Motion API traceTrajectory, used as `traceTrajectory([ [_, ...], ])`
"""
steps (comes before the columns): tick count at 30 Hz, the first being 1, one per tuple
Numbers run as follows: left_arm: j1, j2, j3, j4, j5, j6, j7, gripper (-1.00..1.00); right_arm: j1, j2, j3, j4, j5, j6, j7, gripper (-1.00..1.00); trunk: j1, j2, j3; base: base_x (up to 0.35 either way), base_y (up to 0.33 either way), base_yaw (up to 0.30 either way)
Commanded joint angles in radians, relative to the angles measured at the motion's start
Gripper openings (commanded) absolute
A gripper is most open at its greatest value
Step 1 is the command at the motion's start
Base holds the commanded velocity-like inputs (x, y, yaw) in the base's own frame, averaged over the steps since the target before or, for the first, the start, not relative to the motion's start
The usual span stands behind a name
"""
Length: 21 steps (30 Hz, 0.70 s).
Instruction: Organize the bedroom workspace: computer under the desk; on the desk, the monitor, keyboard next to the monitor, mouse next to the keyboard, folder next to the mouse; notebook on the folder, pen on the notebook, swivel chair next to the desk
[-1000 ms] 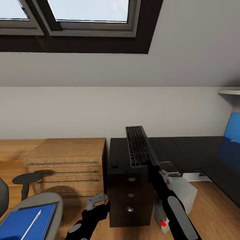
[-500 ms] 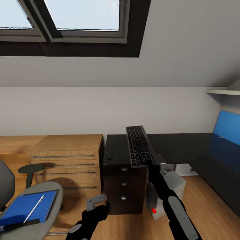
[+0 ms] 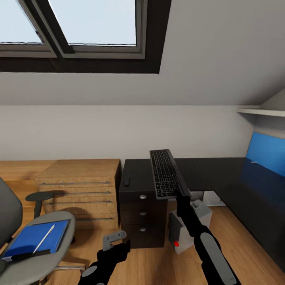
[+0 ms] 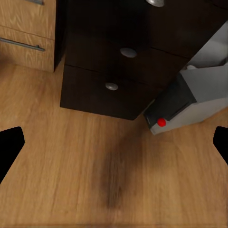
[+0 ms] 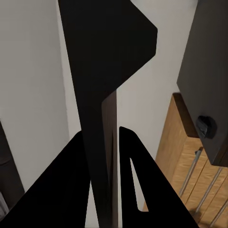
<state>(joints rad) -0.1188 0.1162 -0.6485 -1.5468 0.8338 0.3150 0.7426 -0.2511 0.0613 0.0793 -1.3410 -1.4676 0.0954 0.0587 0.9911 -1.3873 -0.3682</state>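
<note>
Above the desk [image 3: 221,174], right tool [image 3: 183,194] pinches the keyboard [image 3: 165,173] by its near end.

- Your keyboard [image 3: 165,173] shows black keys in a grey frame.
- The desk [image 3: 221,174] is glossy black, with silver drawer knobs.
- The folder [image 3: 33,237] is bright blue, and the pen [image 3: 43,238] on it white.
- The swivel chair [image 3: 23,241] is grey.
- The cabinet [image 3: 77,186] is light wood grain.
- The computer [image 3: 188,223] is grey with a red dot.

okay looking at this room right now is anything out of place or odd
Yes. The keyboard is held up in the air, clamped in the right end effector, not lying on the desk. The blue folder with a pen sits on the swivel chair.
</note>
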Motion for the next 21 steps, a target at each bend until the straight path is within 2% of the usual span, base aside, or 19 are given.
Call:
traceTrajectory([
  [1, -0.001, 0.001, -0.003, -0.001, 0.003, 0.003, 0.008, 1.00, 0.000, -0.001, -0.001, 0.000, -0.011, 0.004, 0.004, -1.00, -0.004, 0.007, 0.002, -0.014, -0.005, 0.000],
  [4, -0.001, 0.000, -0.004, -0.002, 0.002, 0.003, 0.028, 1.00, 0.000, -0.002, -0.001, 0.000, -0.011, 0.004, 0.004, -1.00, -0.016, 0.028, 0.011, -0.007, -0.002, 0.000],
  [12, -0.001, -0.002, -0.013, -0.002, 0.001, 0.004, 0.144, 1.00, 0.000, -0.003, -0.001, 0.000, -0.011, 0.004, 0.006, -1.00, -0.046, 0.084, 0.036, -0.001, 0.000, 0.000],
  [17, -0.001, -0.005, -0.018, -0.003, 0.003, 0.004, 0.156, 1.00, 0.000, -0.003, -0.001, 0.000, -0.011, 0.004, 0.006, -1.00, -0.065, 0.119, 0.052, -0.025, -0.017, 0.000],
  [21, -0.001, -0.008, -0.019, -0.003, 0.002, 0.004, 0.161, 1.00, 0.000, -0.001, -0.001, 0.000, -0.011, 0.004, 0.004, -1.00, -0.081, 0.147, 0.065, -0.177, -0.175, 0.000],
])
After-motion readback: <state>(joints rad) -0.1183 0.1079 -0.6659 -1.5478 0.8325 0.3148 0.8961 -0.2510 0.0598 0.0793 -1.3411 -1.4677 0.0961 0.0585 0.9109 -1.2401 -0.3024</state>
